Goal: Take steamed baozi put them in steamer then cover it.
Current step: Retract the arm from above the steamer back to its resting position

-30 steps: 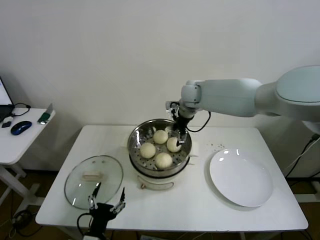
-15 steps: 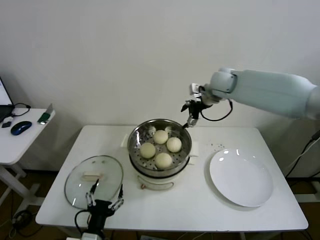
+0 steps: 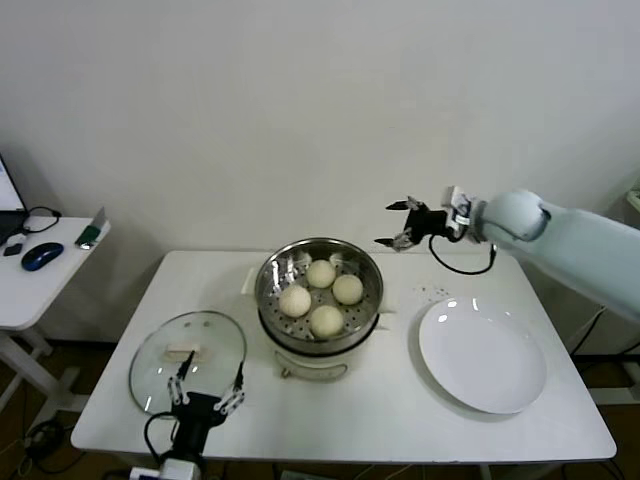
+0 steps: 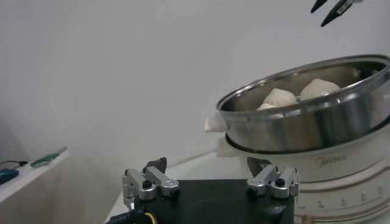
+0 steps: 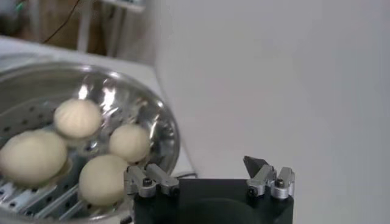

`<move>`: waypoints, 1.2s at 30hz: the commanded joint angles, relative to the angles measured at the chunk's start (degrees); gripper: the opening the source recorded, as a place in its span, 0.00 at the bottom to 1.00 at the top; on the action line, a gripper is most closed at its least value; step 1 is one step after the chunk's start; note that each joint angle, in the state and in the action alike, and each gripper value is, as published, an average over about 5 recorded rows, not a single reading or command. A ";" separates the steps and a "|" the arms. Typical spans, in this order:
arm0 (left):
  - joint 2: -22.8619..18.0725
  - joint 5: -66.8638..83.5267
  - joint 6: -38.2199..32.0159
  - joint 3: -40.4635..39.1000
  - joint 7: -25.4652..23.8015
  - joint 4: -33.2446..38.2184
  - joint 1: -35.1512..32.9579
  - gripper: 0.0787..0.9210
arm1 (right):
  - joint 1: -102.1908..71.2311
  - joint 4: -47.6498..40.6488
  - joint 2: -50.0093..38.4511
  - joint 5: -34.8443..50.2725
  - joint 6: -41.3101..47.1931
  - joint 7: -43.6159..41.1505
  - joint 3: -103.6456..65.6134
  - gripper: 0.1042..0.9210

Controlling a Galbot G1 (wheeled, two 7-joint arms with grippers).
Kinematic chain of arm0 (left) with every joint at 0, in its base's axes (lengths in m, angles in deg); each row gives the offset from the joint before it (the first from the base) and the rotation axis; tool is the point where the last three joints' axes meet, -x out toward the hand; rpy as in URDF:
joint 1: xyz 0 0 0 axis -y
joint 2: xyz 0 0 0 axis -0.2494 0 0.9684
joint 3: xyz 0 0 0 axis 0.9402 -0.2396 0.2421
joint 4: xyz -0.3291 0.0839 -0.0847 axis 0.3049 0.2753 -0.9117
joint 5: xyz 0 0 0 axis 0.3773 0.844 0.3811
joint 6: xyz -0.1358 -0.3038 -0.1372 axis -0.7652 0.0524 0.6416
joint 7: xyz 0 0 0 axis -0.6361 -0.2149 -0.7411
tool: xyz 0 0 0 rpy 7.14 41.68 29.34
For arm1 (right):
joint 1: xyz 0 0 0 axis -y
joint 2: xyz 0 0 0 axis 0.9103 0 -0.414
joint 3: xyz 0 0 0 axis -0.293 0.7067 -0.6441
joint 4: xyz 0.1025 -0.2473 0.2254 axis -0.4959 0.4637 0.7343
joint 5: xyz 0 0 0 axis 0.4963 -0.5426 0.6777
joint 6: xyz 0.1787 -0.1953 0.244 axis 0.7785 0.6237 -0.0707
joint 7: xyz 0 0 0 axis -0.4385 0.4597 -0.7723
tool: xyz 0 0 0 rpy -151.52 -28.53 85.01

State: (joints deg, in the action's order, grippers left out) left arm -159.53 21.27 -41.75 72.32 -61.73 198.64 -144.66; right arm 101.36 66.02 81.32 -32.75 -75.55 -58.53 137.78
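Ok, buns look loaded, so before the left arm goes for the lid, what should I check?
1. All four baozi in the steamer: ok.
2. Plate has no bun on it: ok.
3. Right gripper clear of the pot, open, holding nothing: ok.
4. Left gripper open, raised, not yet down at the lid: ok.
5. Lid flat on the table, handle up: ok.
6. Left gripper lined up with the handle: cannot tell.
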 commanded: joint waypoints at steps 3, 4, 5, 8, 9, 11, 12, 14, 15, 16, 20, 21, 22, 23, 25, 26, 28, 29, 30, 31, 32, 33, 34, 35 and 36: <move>0.83 -8.00 0.65 0.85 -1.31 1.29 0.80 0.88 | -50.01 11.83 -7.08 -0.78 -2.86 11.22 -53.59 0.88; 0.98 -8.10 0.76 0.81 -1.12 1.33 0.83 0.88 | -53.87 12.37 -6.19 -1.35 -3.28 11.47 -57.92 0.88; 1.12 -8.14 1.03 0.73 -0.96 1.40 0.88 0.88 | -57.86 12.96 -5.22 -2.04 -3.71 11.66 -62.18 0.88; 1.33 -9.44 1.83 0.63 -0.74 1.54 1.10 0.88 | -67.15 14.66 -2.28 -4.04 -4.58 11.76 -72.50 0.88; 1.49 -10.61 1.96 0.72 -0.85 1.56 1.13 0.88 | -70.15 15.31 -1.18 -4.70 -4.68 11.73 -75.40 0.88; 1.98 -13.38 2.12 1.05 -1.11 1.53 1.10 0.88 | -75.71 16.53 1.33 -6.07 -4.81 11.65 -80.76 0.88; 2.32 -14.81 2.20 1.23 -1.20 1.47 1.08 0.88 | -78.27 17.10 2.85 -7.00 -4.95 11.60 -83.36 0.88; 2.96 -17.34 2.28 1.51 -0.80 1.08 1.26 0.88 | -82.58 18.11 5.73 -8.58 -5.32 11.56 -87.68 0.88; 3.26 -18.88 2.25 1.63 -0.51 0.77 1.43 0.88 | -84.31 18.61 7.23 -9.26 -5.47 11.54 -89.48 0.88; 3.57 -20.58 2.17 1.72 -0.23 0.49 1.59 0.88 | -85.78 19.12 8.75 -9.90 -5.58 11.53 -91.17 0.88; 4.65 -29.95 2.28 1.94 0.80 0.14 2.04 0.88 | -91.11 21.06 14.09 -11.45 -5.56 11.40 -95.93 0.88; 4.84 -33.18 2.32 2.12 1.17 0.02 2.17 0.88 | -92.36 21.44 15.32 -11.84 -5.61 11.29 -96.80 0.88; 5.05 -36.57 2.33 2.36 1.58 -0.19 2.32 0.88 | -93.49 21.73 16.61 -12.33 -5.76 11.13 -97.65 0.88; 5.31 -40.34 2.44 2.67 1.96 -0.55 2.44 0.88 | -94.55 21.95 17.84 -12.79 -5.94 10.95 -98.38 0.88; 5.90 -46.24 2.51 3.31 2.42 -1.41 2.57 0.88 | -96.21 22.25 19.97 -13.60 -6.17 10.61 -99.53 0.88; 6.29 -48.71 2.69 3.57 2.67 -1.86 2.58 0.88 | -97.05 22.43 20.95 -13.95 -6.25 10.45 -100.05 0.88; 6.87 -52.48 3.01 4.10 3.03 -2.72 2.63 0.88 | -98.63 22.96 22.55 -14.29 -6.04 10.28 -100.86 0.88; 7.10 -54.31 3.10 4.42 3.18 -3.27 2.80 0.88 | -99.56 23.30 23.45 -14.51 -5.87 10.21 -101.26 0.88; 7.27 -56.14 3.20 4.77 3.26 -3.84 3.05 0.88 | -100.56 23.67 24.35 -14.87 -5.71 10.13 -101.64 0.88; 7.40 -57.67 3.21 5.07 3.19 -4.40 3.36 0.88 | -101.41 23.98 25.11 -15.26 -5.61 9.99 -101.93 0.88; 7.58 -59.19 3.24 5.31 3.09 -5.05 3.80 0.88 | -102.40 24.22 26.02 -15.96 -5.68 9.80 -102.19 0.88; 7.78 -60.43 3.26 5.46 3.02 -5.71 4.24 0.88 | -103.21 24.38 26.85 -16.71 -5.88 9.62 -102.39 0.88; 8.04 -61.57 3.26 5.51 2.69 -6.32 4.69 0.88 | -103.90 24.43 27.68 -17.36 -6.21 9.33 -102.60 0.88; 8.38 -62.62 3.29 5.46 2.36 -7.08 5.22 0.88 | -104.57 24.42 28.52 -17.80 -6.55 9.07 -102.82 0.88; 8.74 -63.64 3.30 5.36 2.02 -7.89 5.77 0.88 | -105.16 24.33 29.41 -18.13 -6.96 8.83 -103.07 0.88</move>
State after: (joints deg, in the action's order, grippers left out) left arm -152.85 -22.12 -38.82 76.52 -59.59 195.63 -141.30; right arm 8.72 88.00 101.11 -46.47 -81.43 -48.93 42.37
